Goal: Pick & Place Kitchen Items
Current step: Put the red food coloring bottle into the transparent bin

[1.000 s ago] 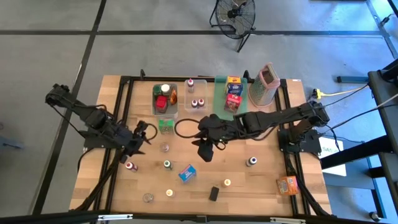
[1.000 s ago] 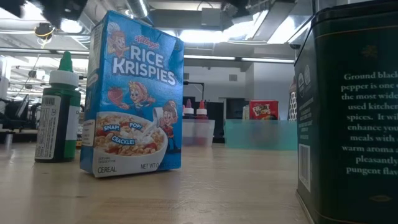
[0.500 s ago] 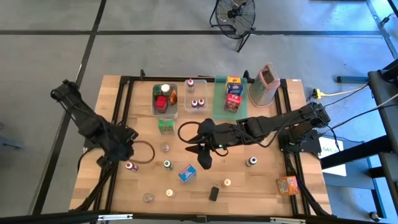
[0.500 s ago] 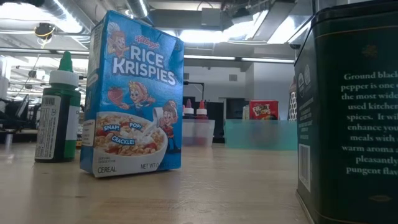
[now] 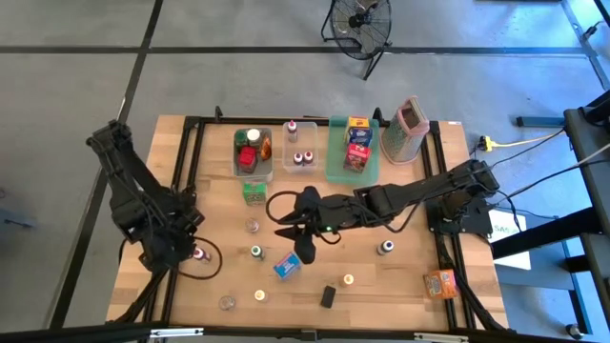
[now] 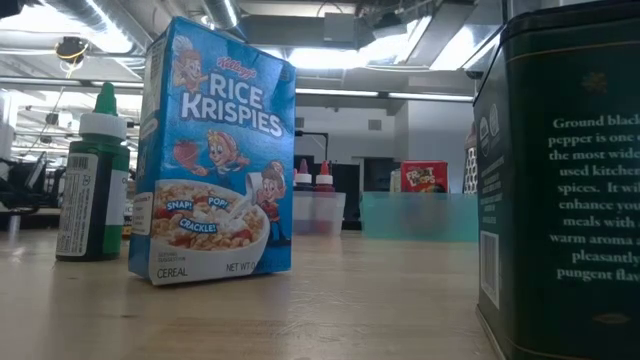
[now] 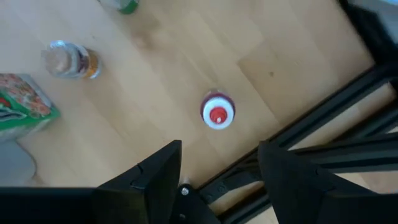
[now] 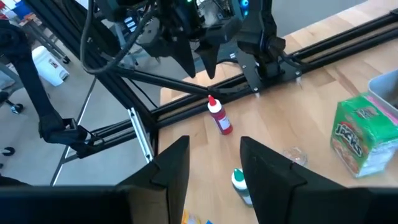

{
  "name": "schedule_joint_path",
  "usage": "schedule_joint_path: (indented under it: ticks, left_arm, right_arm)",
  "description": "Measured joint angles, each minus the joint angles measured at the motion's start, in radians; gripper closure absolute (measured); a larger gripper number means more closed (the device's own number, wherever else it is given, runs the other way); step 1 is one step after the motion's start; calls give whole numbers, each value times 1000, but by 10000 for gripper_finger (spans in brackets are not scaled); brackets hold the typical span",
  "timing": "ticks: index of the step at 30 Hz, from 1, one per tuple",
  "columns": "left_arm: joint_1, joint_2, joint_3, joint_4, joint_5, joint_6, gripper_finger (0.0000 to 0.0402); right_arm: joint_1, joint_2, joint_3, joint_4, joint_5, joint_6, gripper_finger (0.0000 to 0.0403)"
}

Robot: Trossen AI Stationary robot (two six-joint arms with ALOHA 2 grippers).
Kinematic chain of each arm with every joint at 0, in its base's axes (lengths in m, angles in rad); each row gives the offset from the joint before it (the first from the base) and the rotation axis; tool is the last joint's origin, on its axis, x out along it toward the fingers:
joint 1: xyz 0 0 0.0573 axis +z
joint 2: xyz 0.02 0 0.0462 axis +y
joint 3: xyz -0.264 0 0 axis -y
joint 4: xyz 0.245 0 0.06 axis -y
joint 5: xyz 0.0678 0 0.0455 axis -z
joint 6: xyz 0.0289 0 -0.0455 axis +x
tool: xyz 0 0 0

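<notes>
Kitchen items stand scattered on the wooden table (image 5: 400, 286). My left gripper (image 7: 219, 149) is open and points down at the near left, just above a small red-capped bottle (image 7: 217, 114) that stands upright on its base (image 5: 198, 253). My right gripper (image 8: 214, 155) is open at mid-table (image 5: 288, 229) and points toward the left edge. Nothing is between its fingers. Ahead of it stand the red-capped bottle (image 8: 219, 118), a green-capped bottle (image 8: 241, 182), a clear jar (image 8: 293, 155) and a green box (image 8: 360, 140).
A blue cereal box (image 5: 286, 264), a dark pepper tin (image 5: 327, 295), an orange box (image 5: 440, 283) and small jars (image 5: 385, 248) dot the near half. Two clear bins (image 5: 253, 152), a green tray (image 5: 335, 152) and a grater (image 5: 408, 129) line the far edge. Black frame rails (image 5: 181, 181) border the left.
My left gripper has swung from mid-left toward the table's near edge and tipped to point down, ending over the red-capped bottle. My right gripper has drifted a little toward the left edge. No item has moved.
</notes>
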Motion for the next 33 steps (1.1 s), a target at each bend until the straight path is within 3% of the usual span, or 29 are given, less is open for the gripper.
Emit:
schedule_joint_path:
  ticks: [7, 13, 33]
  left_arm:
    - [-43, -2, -50, 11, -19, -25, 193]
    - [-42, -14, -96, 76, -30, 118, 194]
    - [2, -71, -261, 267, -11, 198, 193]
  right_arm:
    - [21, 17, 0, 86, -11, -81, 258]
    - [41, 17, 0, 150, -14, -149, 258]
    - [56, 17, 0, 182, -11, -149, 258]
